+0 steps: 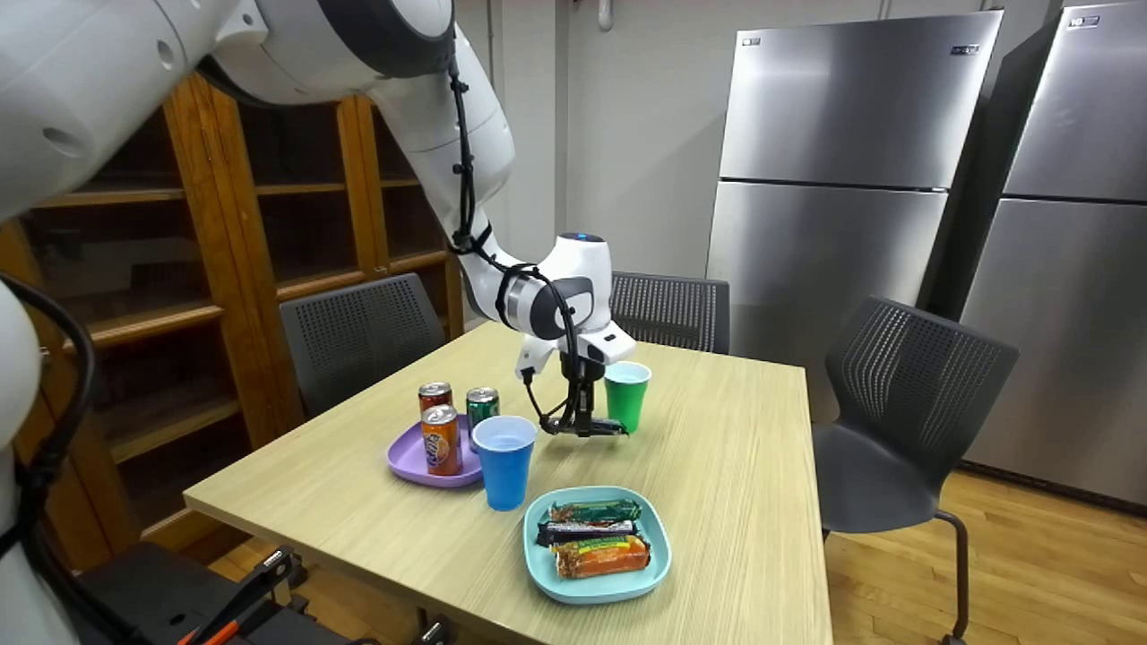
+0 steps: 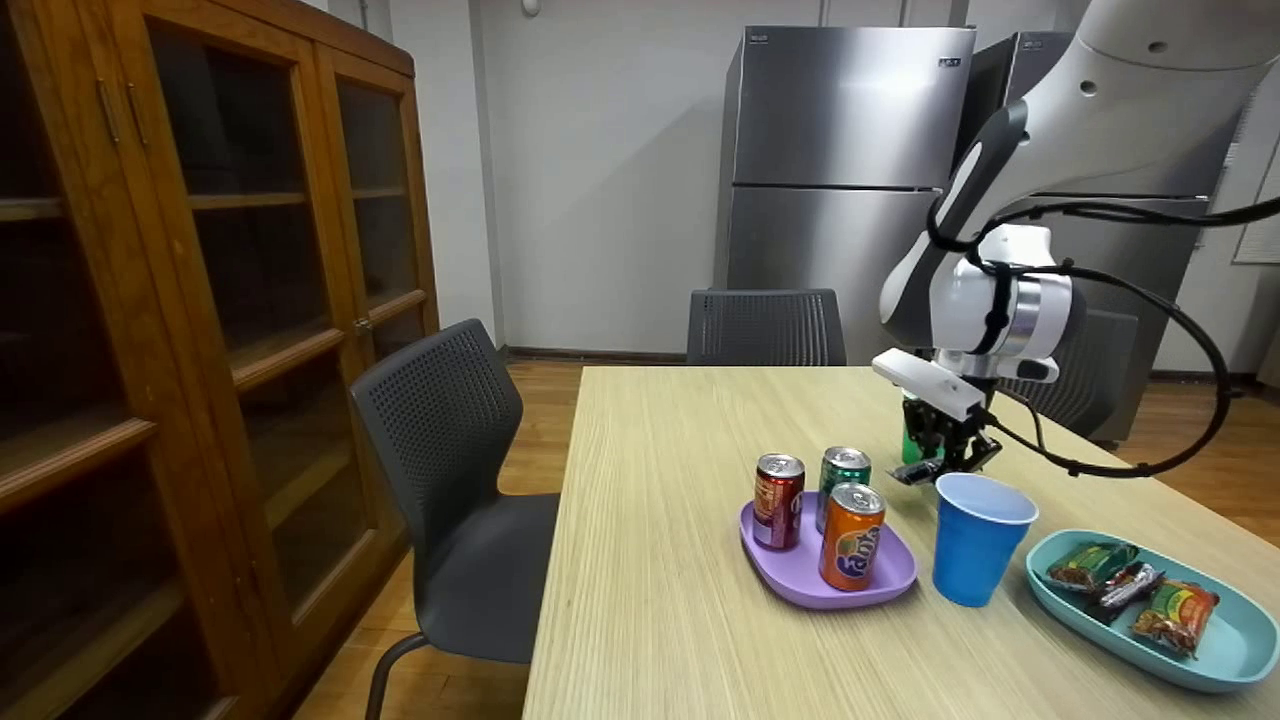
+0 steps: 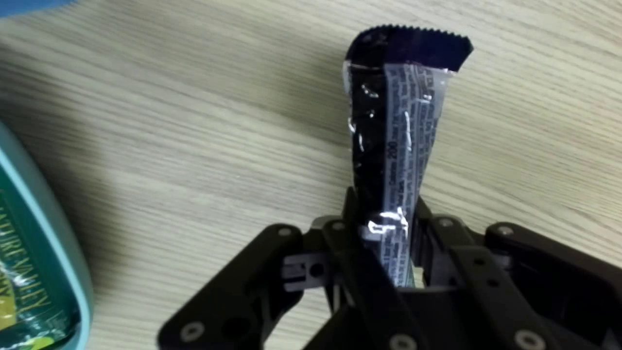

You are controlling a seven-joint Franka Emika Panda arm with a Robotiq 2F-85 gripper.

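Gripper [image 3: 386, 214] jaws, narrow, clamp a black-and-silver snack bar [image 3: 401, 131] on the far side of the blue cup [image 1: 504, 464]. Apparent step: grasping; next move calls for a steady hold.

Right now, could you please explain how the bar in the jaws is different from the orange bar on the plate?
The held bar is gripped between the jaws; the orange bar lies on the plate.
The held bar shows black with a pale printed panel; the orange bar shows orange with some green and yellow.
Both are in shiny wrappers.
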